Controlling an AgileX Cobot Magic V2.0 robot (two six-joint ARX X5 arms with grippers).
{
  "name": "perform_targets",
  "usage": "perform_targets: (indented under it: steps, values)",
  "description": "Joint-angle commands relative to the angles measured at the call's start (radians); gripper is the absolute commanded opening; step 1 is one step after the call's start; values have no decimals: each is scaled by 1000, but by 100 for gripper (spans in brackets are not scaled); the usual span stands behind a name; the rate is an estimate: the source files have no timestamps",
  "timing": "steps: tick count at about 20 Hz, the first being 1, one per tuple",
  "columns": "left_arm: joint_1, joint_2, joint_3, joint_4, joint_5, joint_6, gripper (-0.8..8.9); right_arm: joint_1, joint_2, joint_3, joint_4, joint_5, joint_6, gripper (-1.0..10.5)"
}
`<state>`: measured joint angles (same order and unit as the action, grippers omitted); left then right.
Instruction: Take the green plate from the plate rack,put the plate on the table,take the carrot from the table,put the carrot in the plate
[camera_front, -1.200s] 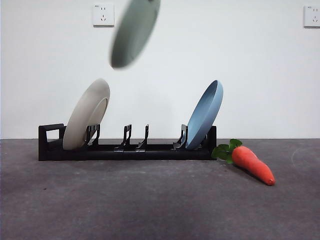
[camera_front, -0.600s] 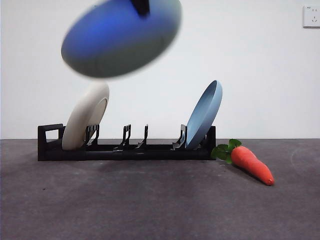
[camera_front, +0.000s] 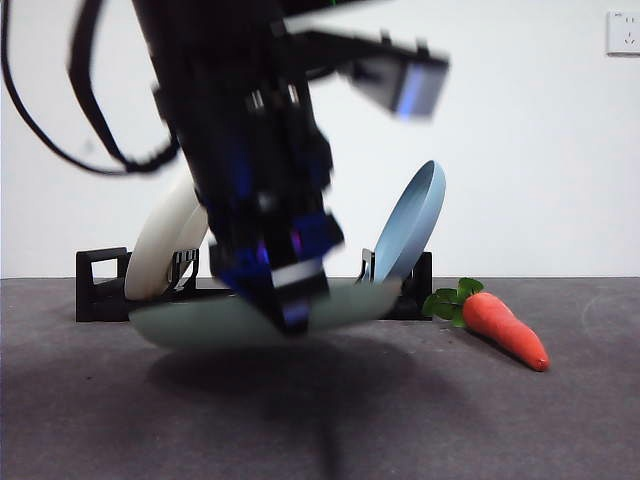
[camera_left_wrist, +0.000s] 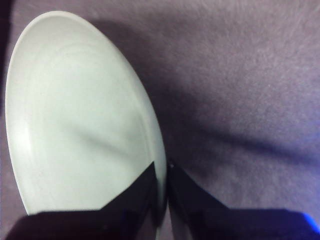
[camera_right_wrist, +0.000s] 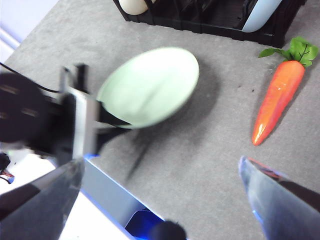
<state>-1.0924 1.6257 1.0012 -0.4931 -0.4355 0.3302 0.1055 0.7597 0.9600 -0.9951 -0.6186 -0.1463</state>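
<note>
A: Where's the green plate (camera_front: 200, 322)?

B: Just above the counter (camera_front: 420, 420), near-level, rim pinched in the left claw (camera_left_wrist: 161, 172) (edge grip keeps its face clear for the carrot (camera_front: 505, 328)).

A: Right claw (camera_right_wrist: 160, 200)?

B: Spread wide, waiting.

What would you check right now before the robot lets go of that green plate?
1. Grip on the plate: ok. The left gripper is shut on the rim of the green plate.
2. Plate out of the plate rack: ok, it is in front of the rack.
3. Plate resting on the table: cannot tell; it looks just above the surface, with a shadow under it.
4. Landing spot free: ok. The carrot lies off to the side, apart from the plate.
5. Right gripper out of the way: ok, open and holding nothing.
6. Other plates undisturbed: ok. The cream plate and blue plate stand in the rack.
</note>
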Motion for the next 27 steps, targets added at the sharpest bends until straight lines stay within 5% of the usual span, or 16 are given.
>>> perform_targets:
  steps: [1, 7, 12, 20, 27]
  values:
    - [-3, 58, -8, 39, -9, 20, -6, 1, 0, 3, 7, -2, 0, 536]
    - [-5, 158, -8, 42, 25, -18, 5, 1, 0, 3, 7, -2, 0, 536]
    - [-6, 157, -5, 36, 98, -62, 256, 1, 0, 3, 7, -2, 0, 536]
    - [-6, 12, 131, -103, 103, -200, 256, 1, 84, 3, 75, 4, 12, 536]
    - [-7, -287, 342, -221, 130, -388, 255, 4, 377, 3, 352, 133, 61, 536]
